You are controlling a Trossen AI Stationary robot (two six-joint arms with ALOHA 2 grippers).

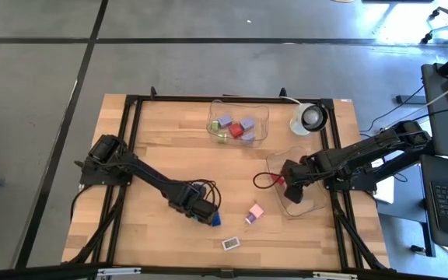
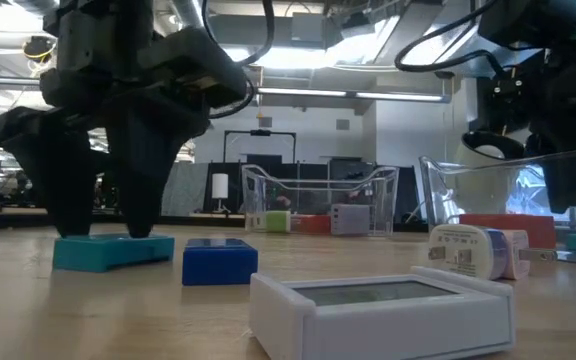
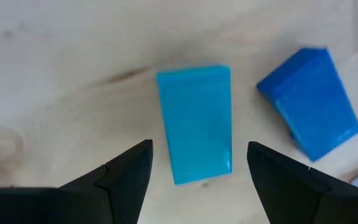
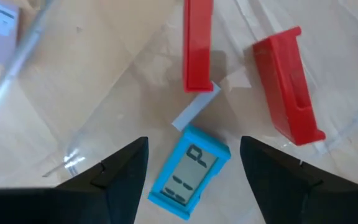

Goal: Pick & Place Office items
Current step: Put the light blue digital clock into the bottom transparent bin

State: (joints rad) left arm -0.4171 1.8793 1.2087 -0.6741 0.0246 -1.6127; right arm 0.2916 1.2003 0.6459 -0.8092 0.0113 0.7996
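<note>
From above, you see a pale wood-plank table (image 1: 154,155) in a black frame on a grey concrete floor with dark seams. The left gripper (image 1: 208,212) hangs near the front edge over blue pieces. The right gripper (image 1: 290,180) sits over a clear tub (image 1: 306,204) at the right. A second clear tub (image 1: 239,109) at the back holds lavender, red and green office items (image 1: 234,128). A round white-and-black object (image 1: 310,117) stands beside it. A pink piece (image 1: 255,211) and a flat white piece (image 1: 231,243) lie on bare wood.

At table height, your left gripper's dark fingers (image 2: 73,190) straddle a flat teal block (image 2: 111,250); a glossy dark blue block (image 2: 218,260) sits just beside it. Behind is a lit workshop room.

The left wrist view shows the fingers spread wide, the smooth teal block (image 3: 196,123) between them, ungripped.

The right wrist view shows that gripper (image 4: 193,177) open too, above a teal piece with a grey display (image 4: 188,173) and two red blocks (image 4: 288,84) inside the tub.
</note>
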